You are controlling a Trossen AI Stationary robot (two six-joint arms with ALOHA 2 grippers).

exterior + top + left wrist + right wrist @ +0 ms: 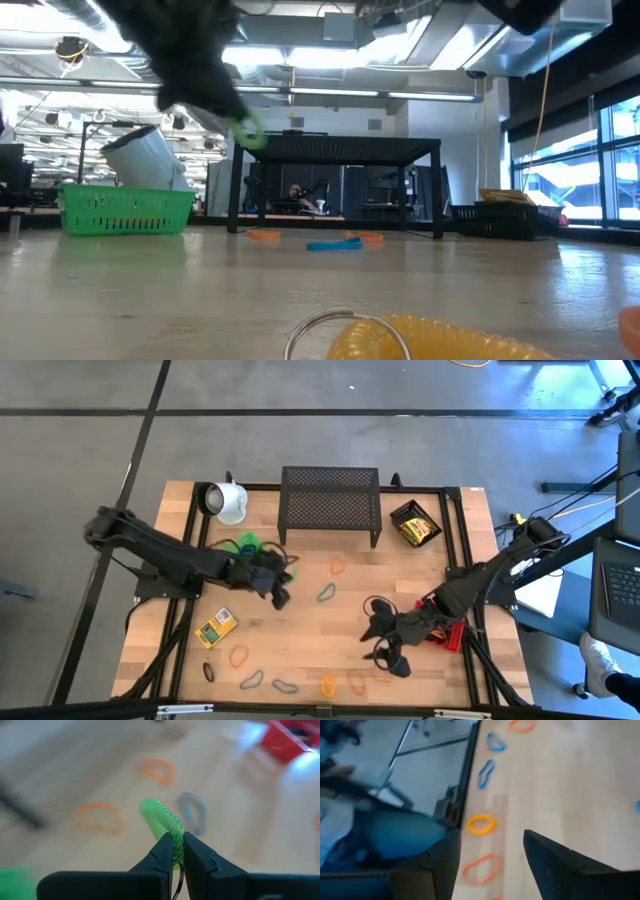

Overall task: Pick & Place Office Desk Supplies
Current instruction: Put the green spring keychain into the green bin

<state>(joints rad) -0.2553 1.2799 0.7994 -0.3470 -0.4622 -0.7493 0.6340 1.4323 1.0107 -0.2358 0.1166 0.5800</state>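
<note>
Left gripper (177, 851) clenched on green loop (161, 818), raised above table (300, 650) near green basket (243, 545), right gripper (490, 865) released over front edge, yellow loop (481, 824) and orange loop (481, 868) lying beneath it.

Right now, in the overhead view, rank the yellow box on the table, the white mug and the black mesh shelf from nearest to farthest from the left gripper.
1. Yellow box: just below-left of the left gripper.
2. White mug: back-left corner, lying on its side.
3. Black mesh shelf: back centre; roughly as far as the mug, so the order of 2 and 3 is too close to call.
</note>
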